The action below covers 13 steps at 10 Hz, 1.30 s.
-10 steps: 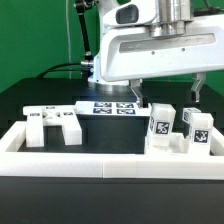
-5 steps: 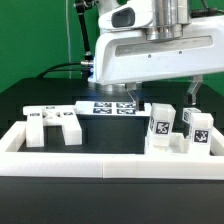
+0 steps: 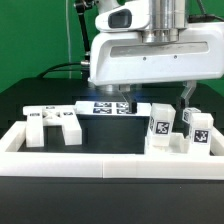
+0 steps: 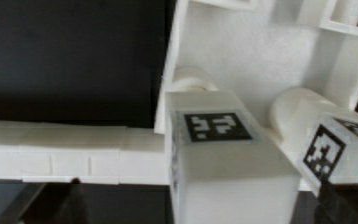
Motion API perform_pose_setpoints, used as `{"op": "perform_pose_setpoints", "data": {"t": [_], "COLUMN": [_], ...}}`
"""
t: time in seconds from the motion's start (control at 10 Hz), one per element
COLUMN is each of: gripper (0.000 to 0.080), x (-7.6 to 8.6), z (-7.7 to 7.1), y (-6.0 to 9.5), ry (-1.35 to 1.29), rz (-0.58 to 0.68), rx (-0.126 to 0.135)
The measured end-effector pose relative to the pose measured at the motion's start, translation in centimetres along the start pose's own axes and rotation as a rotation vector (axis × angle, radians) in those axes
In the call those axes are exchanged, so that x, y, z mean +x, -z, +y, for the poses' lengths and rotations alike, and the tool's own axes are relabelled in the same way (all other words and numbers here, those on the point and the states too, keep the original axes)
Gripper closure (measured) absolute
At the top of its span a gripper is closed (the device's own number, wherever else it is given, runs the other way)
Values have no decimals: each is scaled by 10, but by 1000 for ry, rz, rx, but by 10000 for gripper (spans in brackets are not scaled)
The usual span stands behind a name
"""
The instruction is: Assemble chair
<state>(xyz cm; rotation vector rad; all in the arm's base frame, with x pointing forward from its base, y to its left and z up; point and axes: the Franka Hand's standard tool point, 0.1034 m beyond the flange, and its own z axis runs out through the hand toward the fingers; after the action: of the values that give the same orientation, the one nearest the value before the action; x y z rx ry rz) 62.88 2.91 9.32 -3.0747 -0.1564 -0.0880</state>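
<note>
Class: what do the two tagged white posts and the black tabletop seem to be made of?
Tagged white posts: probably plastic, matte, going by uniform white faces and flat tops; the tags look printed on or stuck. Black tabletop: smooth, dull dark surface; material cannot be told.

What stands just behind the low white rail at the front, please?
A blocky chair piece toward the exterior view's left and two tagged upright posts toward its right. The chair piece's lowest edges show above the rail, but how the posts rest cannot be seen.
</note>
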Motion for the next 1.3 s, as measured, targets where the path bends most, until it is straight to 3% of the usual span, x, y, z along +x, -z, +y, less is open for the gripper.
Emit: {"op": "perform_pose_setpoints", "data": {"t": [0.2, 0.3, 0.4, 0.5, 0.6, 0.9, 1.3], "gripper": [150, 241, 388, 388, 506, 506, 506], "x": [-1, -1, -1, 0, 0, 0, 0], "z": [1, 3, 3, 3, 3, 3, 1], "y": [-2, -2, -2, -2, -2, -2, -2], "ry": [4, 9, 21, 30, 30, 4, -241], "rz": [-3, -3, -18, -16, -16, -16, -16], "rx": [-1, -1, 3, 3, 3, 3, 11]}}
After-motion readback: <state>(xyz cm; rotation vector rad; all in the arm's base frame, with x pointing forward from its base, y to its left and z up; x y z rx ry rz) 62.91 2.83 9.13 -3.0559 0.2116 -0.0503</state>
